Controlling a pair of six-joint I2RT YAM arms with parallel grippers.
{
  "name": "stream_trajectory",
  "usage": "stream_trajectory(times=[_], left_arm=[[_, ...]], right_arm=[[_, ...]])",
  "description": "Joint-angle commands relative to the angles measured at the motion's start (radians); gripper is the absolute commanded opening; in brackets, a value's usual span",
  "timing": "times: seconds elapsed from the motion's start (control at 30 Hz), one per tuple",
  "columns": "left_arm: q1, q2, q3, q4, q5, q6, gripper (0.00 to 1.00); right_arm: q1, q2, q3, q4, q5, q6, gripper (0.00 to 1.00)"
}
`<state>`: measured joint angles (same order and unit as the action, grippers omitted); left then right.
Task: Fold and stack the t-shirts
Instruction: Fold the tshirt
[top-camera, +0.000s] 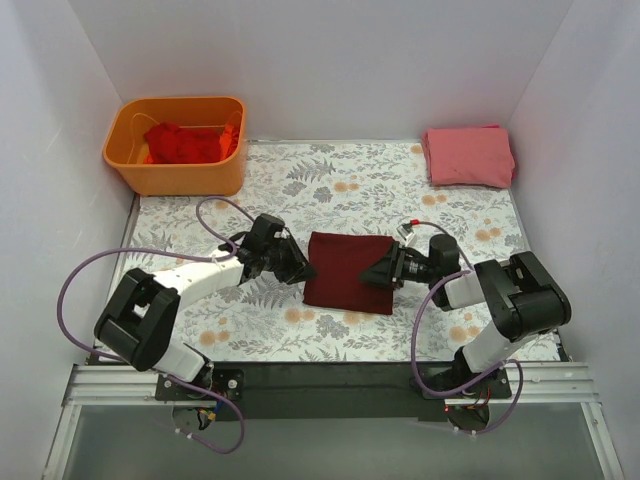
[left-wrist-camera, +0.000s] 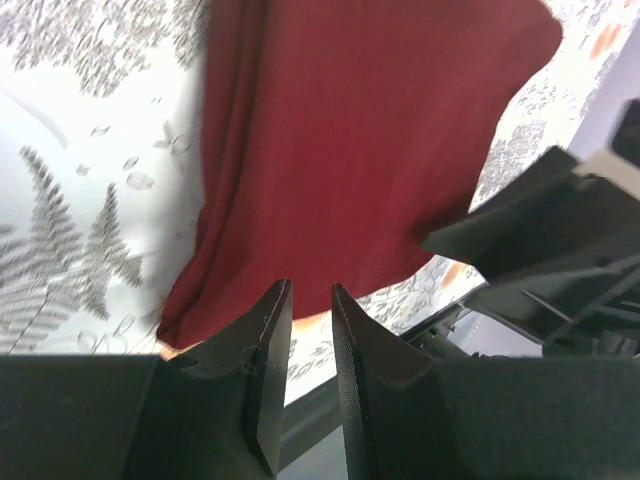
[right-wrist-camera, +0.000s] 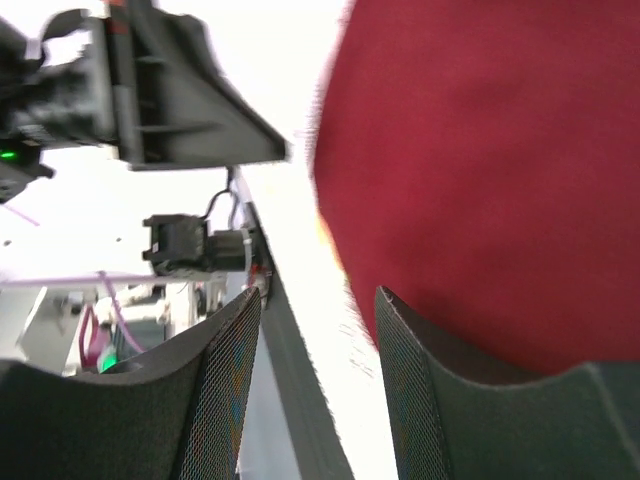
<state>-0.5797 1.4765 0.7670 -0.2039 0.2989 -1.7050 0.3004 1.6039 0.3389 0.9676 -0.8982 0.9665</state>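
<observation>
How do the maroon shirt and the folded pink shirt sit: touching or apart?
Apart. The top view shows the maroon shirt mid-table and the pink shirt in the far right corner, with patterned table showing between them.

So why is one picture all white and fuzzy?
Right wrist view: glare washes the table out to white, and the maroon shirt is smeared by blur; left wrist view: the shirt's left edge looks soft, while the left pincer is sharp; top external view: evenly lit and crisp, with only faint shadows.
</observation>
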Motion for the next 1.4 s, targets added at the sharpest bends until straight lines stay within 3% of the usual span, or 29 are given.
stream_trajectory(times=[0.0,0.17,0.27,0.43,0.5,0.57,0.6,0.7,0.83,1.0,1.23,1.37], left_arm=[[0.006,0.037,0.037,0.029,-0.020,0.028,0.22],[0.021,0.142,0.045,0.032,0.031,0.038,0.21],[0.021,0.117,0.040,0.028,0.026,0.051,0.21],[0.020,0.016,0.109,-0.069,-0.056,0.126,0.32],[0.008,-0.004,0.136,-0.122,-0.085,0.160,0.37],[-0.041,-0.027,0.176,-0.146,-0.148,0.234,0.44],[-0.064,-0.030,0.192,-0.169,-0.170,0.260,0.48],[-0.164,-0.001,0.268,-0.233,-0.248,0.361,0.56],[-0.336,0.103,0.397,-0.334,-0.403,0.465,0.58],[-0.477,0.267,0.567,-0.410,-0.515,0.576,0.58],[-0.647,0.487,0.750,-0.471,-0.628,0.665,0.57],[-0.689,0.570,0.810,-0.483,-0.675,0.685,0.54]], right_arm=[[-0.078,0.040,-0.055,0.003,-0.050,-0.084,0.56],[-0.162,0.128,-0.070,0.025,-0.088,-0.095,0.55],[-0.165,0.068,-0.067,0.016,-0.113,-0.075,0.54],[-0.208,-0.116,-0.017,-0.147,-0.117,-0.121,0.54],[-0.224,-0.189,0.018,-0.375,-0.090,-0.199,0.55],[-0.247,-0.240,0.107,-0.623,-0.027,-0.410,0.56],[-0.253,-0.286,0.142,-0.876,0.075,-0.496,0.56],[-0.257,-0.364,0.287,-1.213,0.316,-0.698,0.59],[-0.287,-0.465,0.368,-1.407,0.566,-0.733,0.72],[-0.331,-0.564,0.353,-1.475,0.694,-0.687,0.97],[-0.397,-0.593,0.302,-1.512,0.688,-0.675,0.99],[-0.423,-0.627,0.272,-1.514,0.728,-0.649,0.99]])
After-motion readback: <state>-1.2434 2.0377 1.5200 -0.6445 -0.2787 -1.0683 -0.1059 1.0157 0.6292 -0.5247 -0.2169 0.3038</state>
